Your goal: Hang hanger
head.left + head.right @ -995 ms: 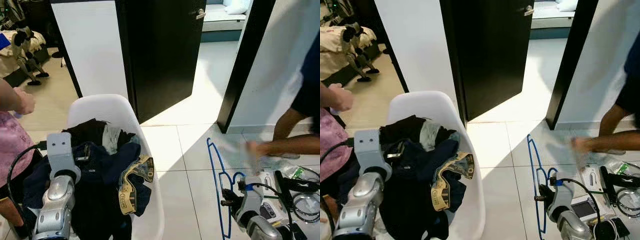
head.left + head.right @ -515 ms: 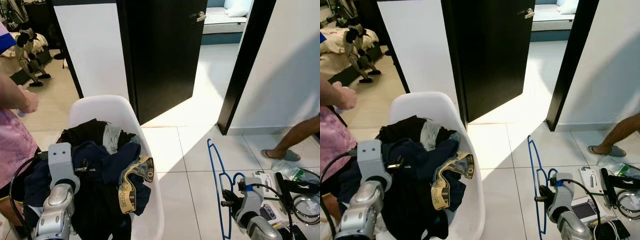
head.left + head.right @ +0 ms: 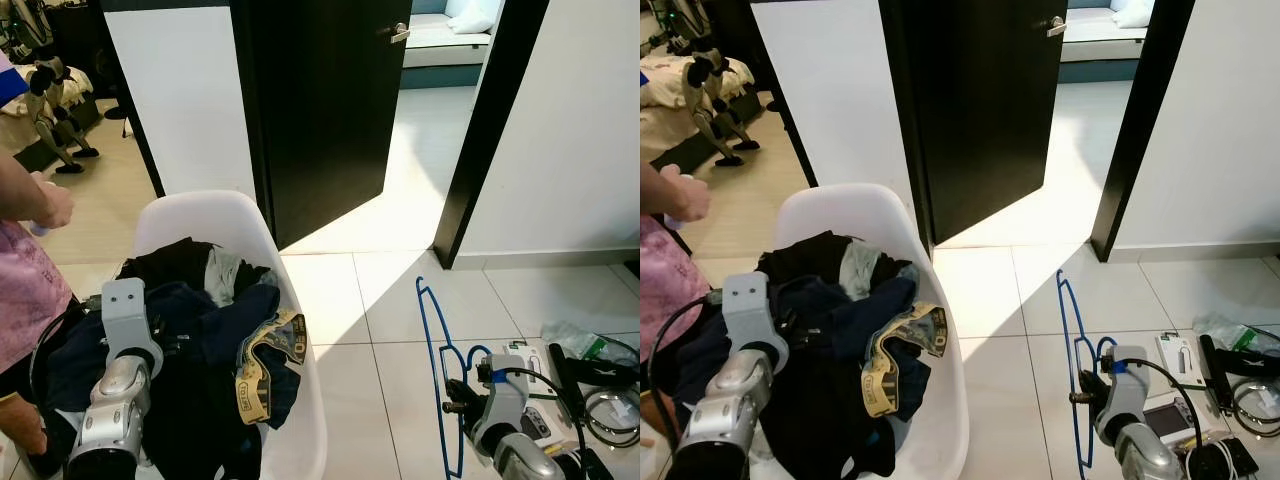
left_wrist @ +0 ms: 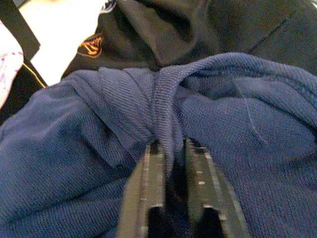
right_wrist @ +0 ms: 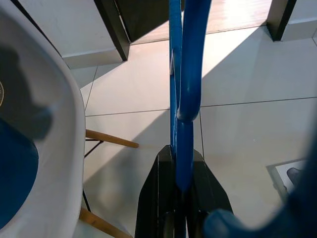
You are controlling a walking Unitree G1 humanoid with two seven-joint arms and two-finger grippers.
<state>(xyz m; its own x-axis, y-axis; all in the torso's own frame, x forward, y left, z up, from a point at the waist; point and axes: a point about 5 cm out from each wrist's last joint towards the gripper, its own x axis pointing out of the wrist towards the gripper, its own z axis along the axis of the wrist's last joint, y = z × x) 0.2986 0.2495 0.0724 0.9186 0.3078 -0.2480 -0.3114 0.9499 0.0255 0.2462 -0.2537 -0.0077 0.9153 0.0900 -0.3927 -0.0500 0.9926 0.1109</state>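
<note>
A thin blue hanger [image 3: 434, 360] stands upright at the lower right, over the tiled floor. My right gripper [image 5: 179, 163] is shut on the hanger [image 5: 182, 94], its black fingers clamped on the blue rod near the hook. My left gripper [image 4: 168, 153] is down in the heap of clothes [image 3: 215, 350] on the white chair [image 3: 230, 225]. Its two fingers are pinched on a fold of navy knit cloth [image 4: 163, 109]. The left arm [image 3: 115, 390] rises in front of the heap.
A person in a pink top [image 3: 25, 290] stands at the left edge, hand raised. A black door [image 3: 320, 100] stands ajar, with a black door frame [image 3: 485, 130] to its right. Cables and small devices [image 3: 580, 375] lie on the floor at right.
The person at the right, whose arm and leg showed earlier, has left the picture. My left arm has shifted slightly in the clothes. The hanger stays held in place.
</note>
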